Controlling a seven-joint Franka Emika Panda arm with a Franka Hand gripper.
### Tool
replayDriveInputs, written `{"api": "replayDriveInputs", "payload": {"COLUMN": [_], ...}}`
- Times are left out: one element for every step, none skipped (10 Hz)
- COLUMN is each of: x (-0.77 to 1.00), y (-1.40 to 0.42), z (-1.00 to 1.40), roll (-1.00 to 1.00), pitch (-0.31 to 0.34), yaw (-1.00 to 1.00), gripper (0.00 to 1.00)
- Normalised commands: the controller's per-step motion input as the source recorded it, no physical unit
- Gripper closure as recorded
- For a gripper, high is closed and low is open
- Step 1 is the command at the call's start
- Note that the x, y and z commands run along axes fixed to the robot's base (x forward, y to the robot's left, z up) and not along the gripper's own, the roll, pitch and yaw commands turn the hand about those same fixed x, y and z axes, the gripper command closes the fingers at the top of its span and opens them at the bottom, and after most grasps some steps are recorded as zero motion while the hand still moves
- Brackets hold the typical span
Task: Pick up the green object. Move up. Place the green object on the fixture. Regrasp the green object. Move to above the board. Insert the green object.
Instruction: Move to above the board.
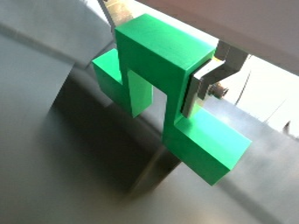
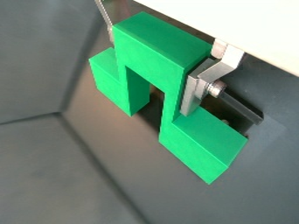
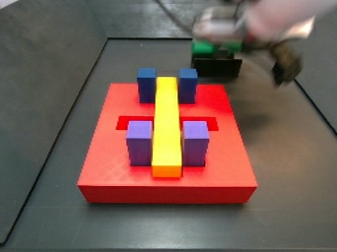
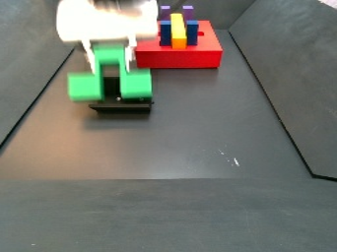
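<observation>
Bright green object [image 2: 158, 66], blocky arch form: flat top bar, two legs with a slot between, plus wider foot blocks at the base, matte and uniform in colour in both wrist views [image 1: 163, 66]. End effector [image 2: 163, 48] pinching the green object across its top bar; one silver finger [image 2: 214, 74] with a bolt pressed flat on one face, the opposite finger only a thin sliver at the far edge. Pads hidden against the green faces. In a side view, end effector [image 4: 105, 44] down at the near-left of the tabletop [image 4: 198, 128], green object [image 4: 93, 87] directly beneath the white wrist body, held up above the fixture [image 4: 122, 102]; only a dark base strip of the fixture visible, bracket mostly hidden behind the piece. No contact between the green object and the fixture. Farther back, red board [image 4: 178, 49] with blue, yellow and purple pieces, well apart from the end effector. In a side view from the opposite end, board [image 3: 165, 162] near, yellow bar [image 3: 166, 128] running down its middle, end effector [image 3: 231, 34] motion-blurred at the far edge, green object [image 3: 211, 47] just a smear above the dark fixture [image 3: 218, 67].
</observation>
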Motion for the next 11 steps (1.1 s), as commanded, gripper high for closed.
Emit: {"api": "replayDriveInputs", "payload": {"x": [-0.01,0.0,0.0,0.0,0.0,0.01,0.02,0.04,0.04,-1.09,-1.1], "y": [0.01,0.01,0.0,0.0,0.0,-0.01,-0.01,-0.01,-0.01,-1.4,-1.4], "z": [1.4,1.4,1.4,1.4,1.4,0.91,0.54,0.25,0.18,0.27,0.25], "roll": [-0.12,-0.07,-0.04,-0.01,0.0,-0.02,0.0,0.0,0.0,-1.0,-1.0], "pitch": [-0.004,-0.006,0.009,0.013,0.018,0.039,0.053,0.071,0.081,0.019,0.017], "yaw": [0.01,0.01,0.0,0.0,0.0,0.0,0.0,0.01,0.01,-0.08,-0.07], "gripper": [1.0,1.0,1.0,1.0,1.0,1.0,1.0,1.0,1.0,1.0,1.0]}}
